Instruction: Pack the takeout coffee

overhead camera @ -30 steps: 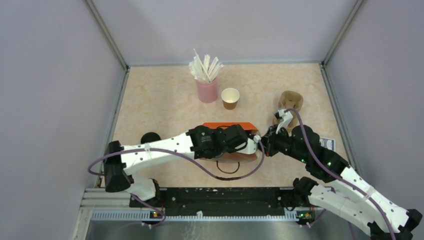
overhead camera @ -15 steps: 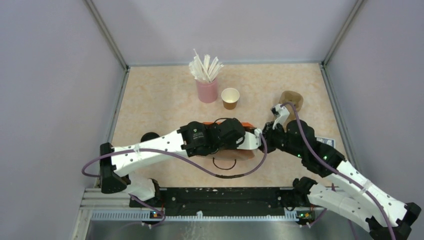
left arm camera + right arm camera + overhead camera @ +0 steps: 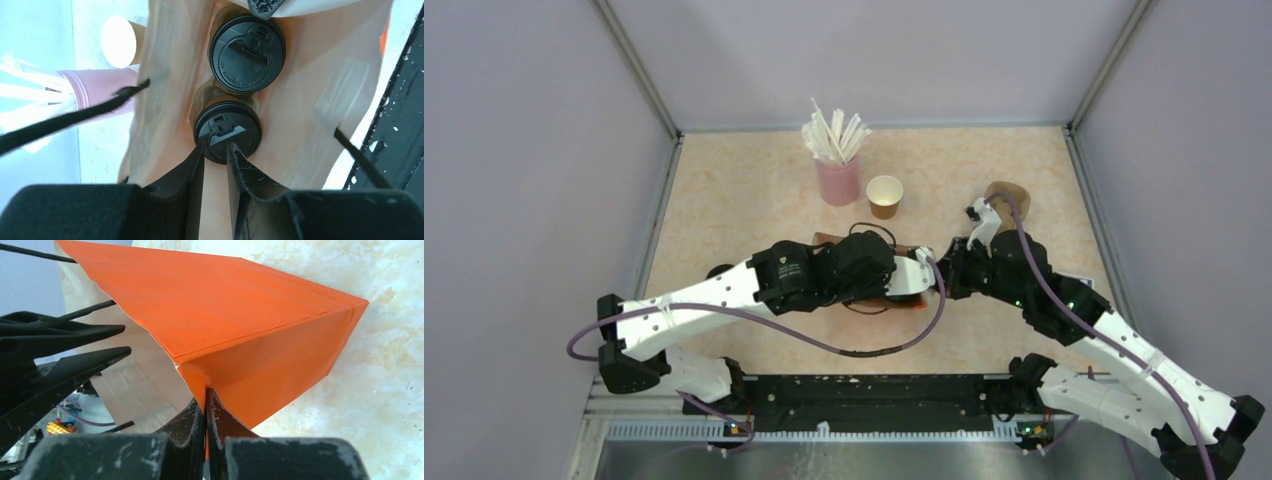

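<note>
Mostly hidden overhead, orange bag (image 3: 240,305); inside, two lidded cups (image 3: 247,52), bodies unseen

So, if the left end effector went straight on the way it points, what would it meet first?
The nearer lidded cup in the bag. The left end effector points down into the bag, its fingertips still well above that cup's top; they do not touch it yet.

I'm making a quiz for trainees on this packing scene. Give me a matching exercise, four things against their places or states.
1. lidded cup
2. lidless cup
3. pink cup
4. right end effector

A. shut on the edge of the bag
B. holds straws
C. inside the bag
D. next to the pink cup

Pairs: 1-C, 2-D, 3-B, 4-A
</note>
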{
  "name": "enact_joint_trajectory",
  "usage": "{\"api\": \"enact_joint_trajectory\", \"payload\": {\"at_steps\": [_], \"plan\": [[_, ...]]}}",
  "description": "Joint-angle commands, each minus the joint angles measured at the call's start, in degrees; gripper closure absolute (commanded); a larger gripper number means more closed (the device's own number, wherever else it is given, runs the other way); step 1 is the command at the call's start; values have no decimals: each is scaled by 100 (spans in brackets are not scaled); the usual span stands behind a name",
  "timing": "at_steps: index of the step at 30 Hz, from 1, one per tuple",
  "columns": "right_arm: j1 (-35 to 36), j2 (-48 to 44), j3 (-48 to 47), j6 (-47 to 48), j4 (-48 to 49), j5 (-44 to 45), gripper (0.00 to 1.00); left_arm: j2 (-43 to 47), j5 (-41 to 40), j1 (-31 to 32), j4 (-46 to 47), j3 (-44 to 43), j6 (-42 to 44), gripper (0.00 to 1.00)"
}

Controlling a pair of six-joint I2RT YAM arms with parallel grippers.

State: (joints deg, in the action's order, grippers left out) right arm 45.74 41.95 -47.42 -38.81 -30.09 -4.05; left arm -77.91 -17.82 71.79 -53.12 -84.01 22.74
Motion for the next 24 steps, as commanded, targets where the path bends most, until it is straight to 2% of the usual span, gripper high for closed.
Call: {"api": "enact_joint_trajectory", "payload": {"at_steps": [1, 10, 16, 24], "plan": [[43, 131, -481, -555, -27, 137, 100, 169, 239, 28, -126, -279, -375, 70], [45, 617, -1123, -806, -736, 325, 100, 190, 178, 28, -150, -470, -608, 67], [45, 656, -1094, -929, -742, 348, 100, 244, -216, 28, -95, -607, -777, 65], [32, 905, -1363, -1156, -1284, 748, 96, 273, -345, 19, 172, -657, -935, 63]]}}
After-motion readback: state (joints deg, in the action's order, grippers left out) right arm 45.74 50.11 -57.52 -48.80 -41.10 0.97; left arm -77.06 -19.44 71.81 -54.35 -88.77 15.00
